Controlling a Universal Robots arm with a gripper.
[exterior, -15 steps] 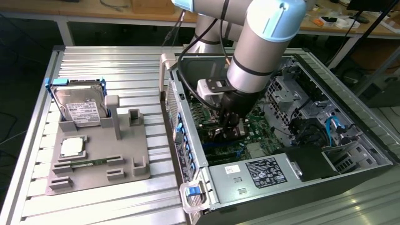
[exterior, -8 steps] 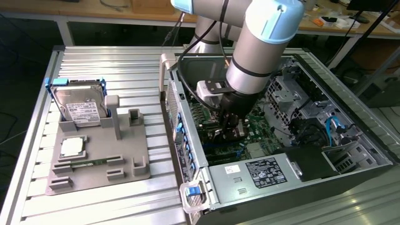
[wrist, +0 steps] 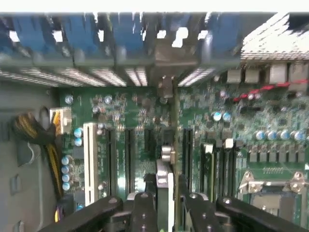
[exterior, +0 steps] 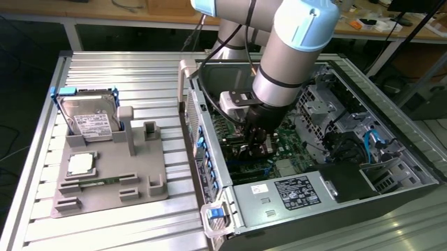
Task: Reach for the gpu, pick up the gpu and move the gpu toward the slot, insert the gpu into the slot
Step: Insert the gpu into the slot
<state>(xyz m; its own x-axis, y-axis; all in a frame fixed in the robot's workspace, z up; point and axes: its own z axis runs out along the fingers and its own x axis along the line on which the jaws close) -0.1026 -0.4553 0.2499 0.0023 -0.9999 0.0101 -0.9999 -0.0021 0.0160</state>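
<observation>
The tool (wrist: 168, 217) is gripping the thin graphics card (wrist: 165, 176) edge-on, its dark fingers (wrist: 145, 210) partly closed on either side. The card is standing over the long slots (wrist: 130, 159) of the green circuit board (wrist: 231, 130), inside the open computer case (exterior: 198, 112) on the surface (exterior: 119, 225).

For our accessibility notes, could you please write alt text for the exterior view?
A robot arm reaches into an open computer case, its gripper shut on the gpu over the motherboard. At the exterior view's left, a hard drive sits in a fixture.
</observation>
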